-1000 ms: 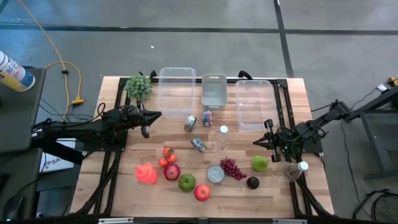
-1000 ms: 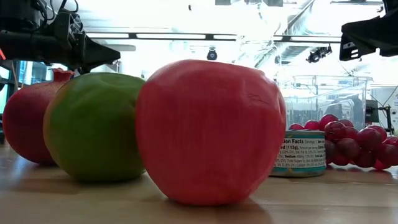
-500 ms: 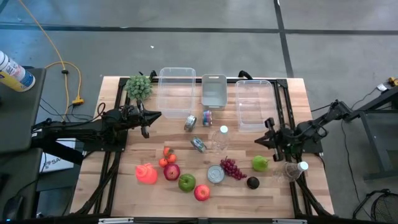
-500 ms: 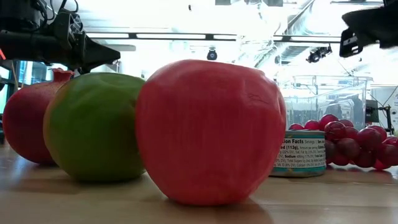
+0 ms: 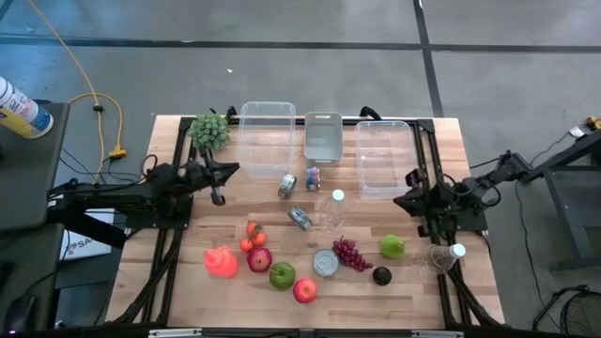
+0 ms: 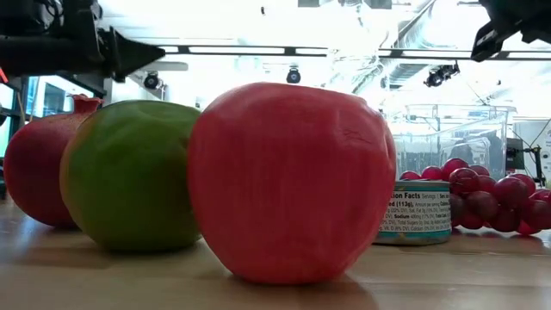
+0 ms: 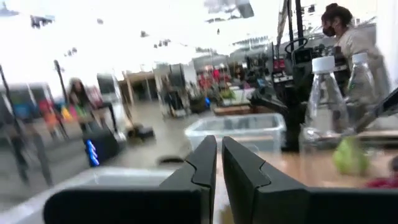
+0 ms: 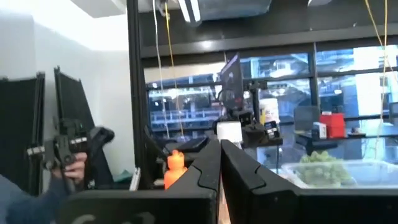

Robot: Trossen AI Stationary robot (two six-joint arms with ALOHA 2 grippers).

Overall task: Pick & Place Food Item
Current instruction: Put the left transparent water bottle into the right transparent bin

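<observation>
You're hovering the right gripper [image 5: 406,201] with fingers pressed together near the green pear [image 5: 392,246], so spread them before dropping.

yellow cable [image 5: 97,94] (on floor), spray can [image 5: 21,108]

right gripper [image 5: 406,202] lifted, swung toward bins | left gripper [image 5: 228,171] rose slightly

Bare wood [image 5: 404,286] near right edge; fruit [image 5: 282,275] probably crowds centre.
</observation>
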